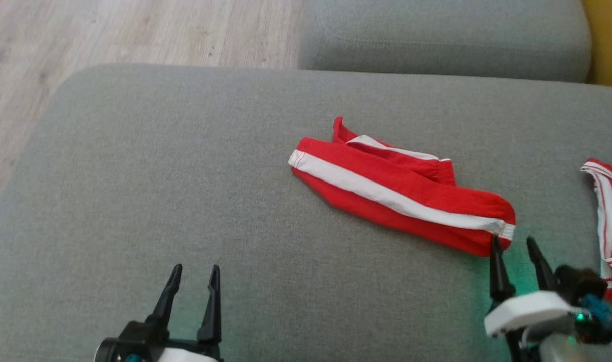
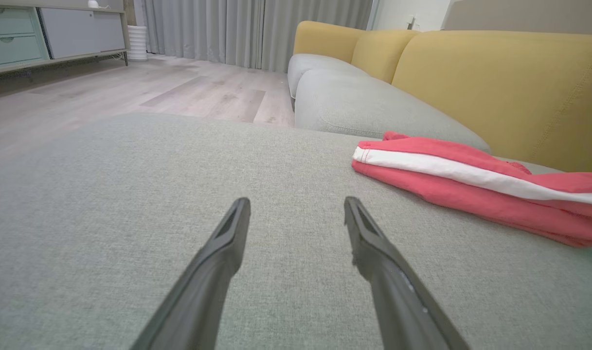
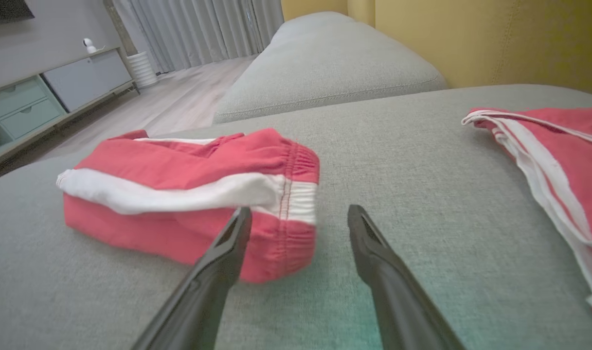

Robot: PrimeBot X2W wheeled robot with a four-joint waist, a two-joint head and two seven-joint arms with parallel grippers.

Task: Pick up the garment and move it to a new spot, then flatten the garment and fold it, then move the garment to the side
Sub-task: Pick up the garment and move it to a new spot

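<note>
The garment (image 1: 396, 193) is a pair of red shorts with a white side stripe, folded into a long strip on the grey sofa cushion (image 1: 185, 176). It also lies at the right of the left wrist view (image 2: 471, 180) and at the left of the right wrist view (image 3: 188, 194). My right gripper (image 1: 514, 244) stands open just in front of the garment's waistband end, its left fingertip overlapping the fabric edge, nothing held between the fingers. My left gripper (image 1: 195, 271) is open over bare cushion, well to the left of the garment. Both open again in their wrist views (image 2: 296, 204) (image 3: 298, 214).
A second red and white garment (image 1: 610, 216) lies at the cushion's right edge, also in the right wrist view (image 3: 558, 155). Another grey seat cushion (image 1: 436, 35) lies beyond, with a yellow backrest (image 2: 495, 82). Wooden floor (image 1: 109, 35) lies past the left edge.
</note>
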